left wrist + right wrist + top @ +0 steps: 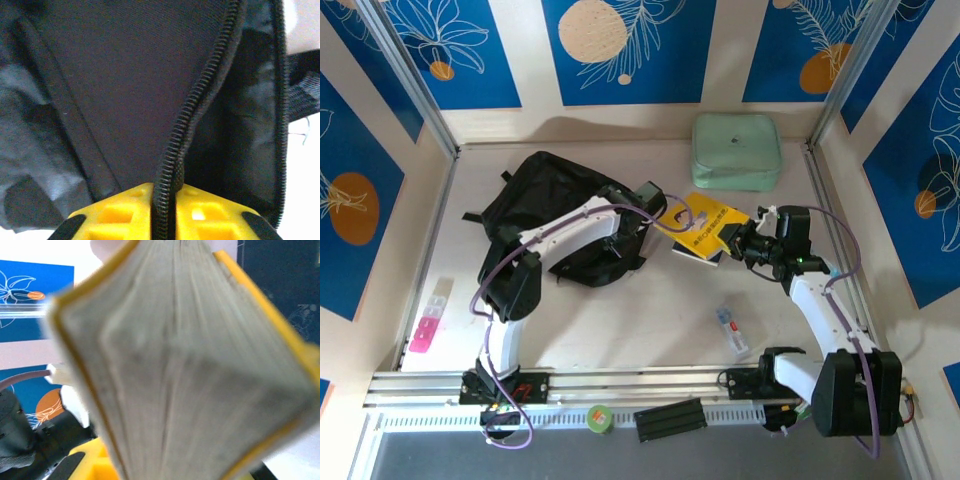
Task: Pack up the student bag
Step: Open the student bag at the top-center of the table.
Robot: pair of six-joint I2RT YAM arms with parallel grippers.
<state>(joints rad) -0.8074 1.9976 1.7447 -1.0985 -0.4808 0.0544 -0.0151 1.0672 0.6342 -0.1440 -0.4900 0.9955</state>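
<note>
Left gripper (167,202) nipping the large black soft fabric student bag (545,200), right gripper (742,240) clamping a thick yellow-covered paperback book (708,222)
The left gripper's yellow fingers (120,215) are closed tight on the bag's coiled zipper edge (200,95); the bag lies toward the far left corner of the tabletop (650,320). The right gripper's jaws are closed across the book, just right of the bag near the tabletop's middle

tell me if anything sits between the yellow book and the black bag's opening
No loose item does. The left gripper, jaws shut on the zipper edge of the student bag, sits between the bag and the yellow book that the right gripper holds.
</note>
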